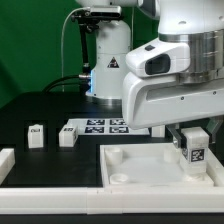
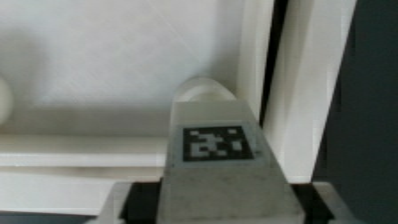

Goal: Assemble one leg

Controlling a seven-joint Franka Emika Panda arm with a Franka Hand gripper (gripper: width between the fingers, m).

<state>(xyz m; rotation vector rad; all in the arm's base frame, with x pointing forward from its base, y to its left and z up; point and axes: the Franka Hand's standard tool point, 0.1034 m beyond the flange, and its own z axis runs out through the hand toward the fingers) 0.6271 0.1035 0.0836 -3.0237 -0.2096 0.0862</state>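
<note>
My gripper (image 1: 193, 143) is shut on a leg (image 1: 194, 152), a small white block with a black-and-white tag on its face. It holds the leg just above the near corner, at the exterior view's right, of the large white square panel (image 1: 135, 170). In the wrist view the held leg (image 2: 215, 135) fills the middle, tag toward the camera, squeezed between my two dark fingers (image 2: 150, 200). The panel (image 2: 107, 90) lies under it, with its raised rim (image 2: 306, 90) beside the leg's tip. Two more legs (image 1: 37, 135) (image 1: 68, 135) stand on the table at the exterior view's left.
The marker board (image 1: 105, 126) lies behind the panel. A white frame rail (image 1: 60, 200) runs along the front edge, with a white block (image 1: 5, 160) at the exterior view's far left. The arm's base (image 1: 110, 60) stands at the back.
</note>
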